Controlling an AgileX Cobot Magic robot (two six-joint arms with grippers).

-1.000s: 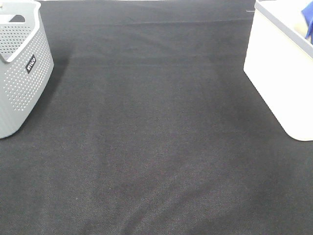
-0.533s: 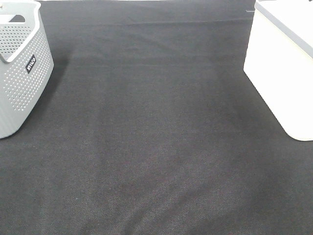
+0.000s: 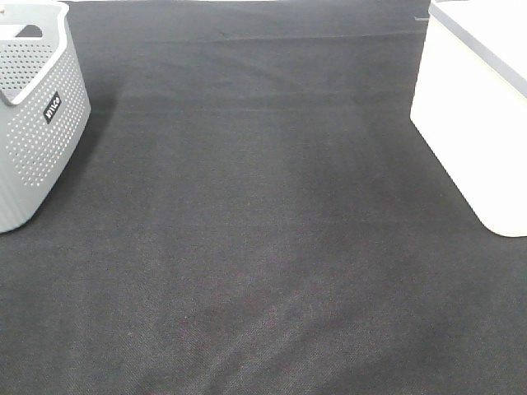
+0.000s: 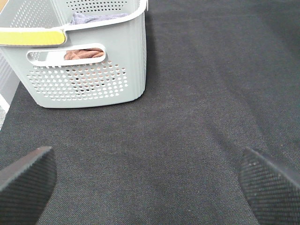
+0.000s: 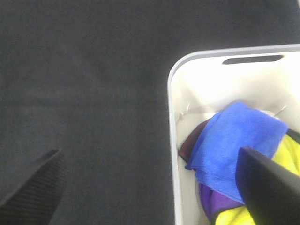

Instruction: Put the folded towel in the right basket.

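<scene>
The blue folded towel (image 5: pixel 239 145) lies inside the white right basket (image 5: pixel 174 140), on top of yellow, purple and dark red cloths. My right gripper (image 5: pixel 150 187) is open and empty above the basket's rim, one finger over the black table and one over the basket. In the exterior high view the white basket (image 3: pixel 469 123) stands at the right edge; its inside and both grippers are out of that view. My left gripper (image 4: pixel 150 187) is open and empty above the table, short of the grey basket.
A grey perforated basket (image 3: pixel 37 115) stands at the far left; the left wrist view shows it (image 4: pixel 84 70) holding a brown and a grey cloth. A black cloth (image 3: pixel 263 247) covers the table between the baskets.
A second ago a bit of blue towel showed above the white basket's rim at the top right of the exterior view. It has since dropped out of that view.
</scene>
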